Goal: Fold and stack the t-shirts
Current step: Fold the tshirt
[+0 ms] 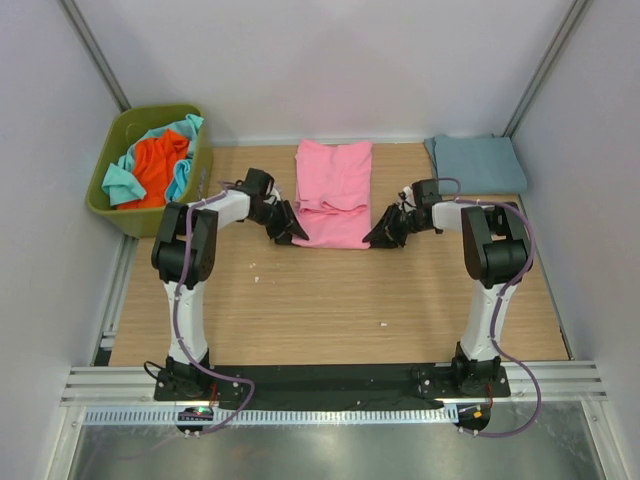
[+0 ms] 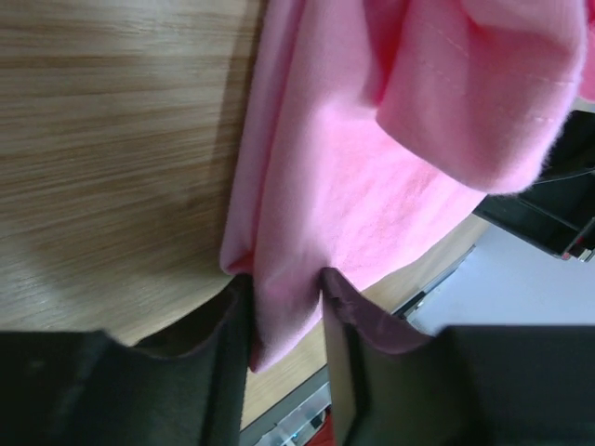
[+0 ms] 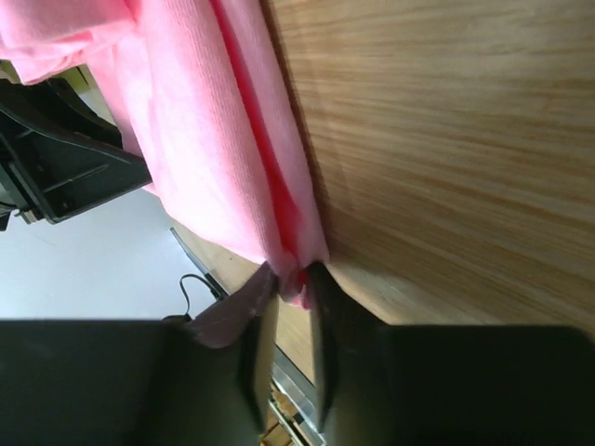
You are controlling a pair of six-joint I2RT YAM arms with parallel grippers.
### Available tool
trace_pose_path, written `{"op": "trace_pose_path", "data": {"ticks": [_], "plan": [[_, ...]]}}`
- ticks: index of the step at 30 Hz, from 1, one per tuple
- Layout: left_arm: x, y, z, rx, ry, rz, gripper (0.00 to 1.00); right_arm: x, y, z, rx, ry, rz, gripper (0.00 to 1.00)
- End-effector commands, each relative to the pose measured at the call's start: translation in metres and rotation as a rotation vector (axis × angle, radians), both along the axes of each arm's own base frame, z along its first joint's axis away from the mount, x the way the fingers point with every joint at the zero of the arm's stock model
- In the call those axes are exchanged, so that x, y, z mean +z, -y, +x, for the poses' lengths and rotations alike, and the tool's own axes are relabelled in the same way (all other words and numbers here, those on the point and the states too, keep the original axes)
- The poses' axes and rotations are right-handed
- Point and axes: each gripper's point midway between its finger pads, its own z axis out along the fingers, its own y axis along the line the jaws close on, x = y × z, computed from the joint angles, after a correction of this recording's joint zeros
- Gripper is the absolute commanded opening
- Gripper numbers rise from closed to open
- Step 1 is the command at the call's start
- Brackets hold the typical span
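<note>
pink t-shirt lies flat, right of the green bin. left gripper pinches the hem corner nearer the bin, right gripper the farther one, both closed narrow on cloth. lift together, level, or the fold skews.

Beyond the left gripper, the pink shirt runs off the top edge; its pinched corner is hidden within the grip.

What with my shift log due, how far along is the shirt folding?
Done: the blue-grey shirt lies folded at the far right of the table. In hand: the pink shirt, partly folded, its near corners pinched by the left tool and right tool. Left: the orange shirt and teal shirt, crumpled in the green bin.
</note>
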Motion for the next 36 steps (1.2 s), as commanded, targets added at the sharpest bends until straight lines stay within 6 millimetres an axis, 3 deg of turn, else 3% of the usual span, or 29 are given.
{"op": "trace_pose_path", "data": {"ticks": [1,2,4,7,11,19,24,27,32,36], "plan": [[-0.006,0.000,0.004,0.008,0.016,0.002,0.33,0.005,-0.008,0.010,0.003,0.048,0.023,0.22],[-0.005,0.000,0.003,0.007,0.017,-0.002,0.27,0.008,-0.010,0.013,0.003,0.065,0.027,0.17],[0.002,0.002,0.005,0.008,0.038,-0.021,0.24,0.017,-0.012,0.019,0.005,0.098,0.039,0.09],[0.015,0.004,0.005,0.004,0.065,-0.036,0.01,0.036,-0.013,0.026,0.006,0.150,0.048,0.02],[0.046,0.008,0.002,-0.022,0.113,-0.088,0.00,0.064,-0.009,0.019,0.021,0.181,0.061,0.01],[0.131,0.012,-0.001,-0.066,0.290,-0.148,0.00,0.118,0.010,-0.009,0.033,0.247,0.063,0.01],[0.145,0.012,-0.018,-0.093,0.307,-0.142,0.00,0.144,0.012,-0.021,0.050,0.299,0.059,0.01],[0.148,0.013,-0.025,-0.103,0.313,-0.139,0.00,0.147,0.012,-0.025,0.054,0.303,0.059,0.01],[0.139,0.014,-0.033,-0.107,0.300,-0.118,0.00,0.137,0.012,-0.029,0.051,0.280,0.057,0.01],[0.117,0.013,-0.034,-0.101,0.251,-0.104,0.00,0.126,0.013,-0.032,0.041,0.268,0.059,0.02]]}}
